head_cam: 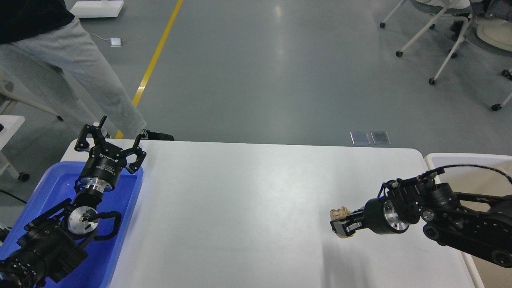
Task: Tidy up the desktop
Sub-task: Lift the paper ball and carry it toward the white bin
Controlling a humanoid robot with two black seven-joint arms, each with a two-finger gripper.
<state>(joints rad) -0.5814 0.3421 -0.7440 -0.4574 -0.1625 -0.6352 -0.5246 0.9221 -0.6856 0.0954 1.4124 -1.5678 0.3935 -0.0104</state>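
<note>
Grey polished floor [280,72] fills the top of the head view, with a yellow line [154,66] running diagonally across it on the left and wheeled chairs [436,36] parked at the upper right. A person in light grey trousers [76,76] stands at the far left, just beyond the table's back corner. Two small metal floor plates [370,137] sit just past the far edge.

Front and centre is the desktop [256,216], a broad glossy white top with rounded corners, stretching nearly the full width of the view. On its left end rests a blue plastic tray [124,224]; off its right end sits an off-white bin [472,164], partly covered by the right arm.

Over on the left, the left gripper [113,138] hangs above the tray's far end, pointing away from the robot, its two fingers spread wide apart with nothing between them. The arm behind it runs down across the tray toward the lower left corner.

On the right, the right gripper [341,225] reaches in from the bin side, pointing leftward over the right part of the desktop. Its fingers are closed around a crumpled beige wad of paper [341,213], which bulges out above and below the fingertips. A faint shadow falls on the white surface beneath it; the wad is held clear of the top.
</note>
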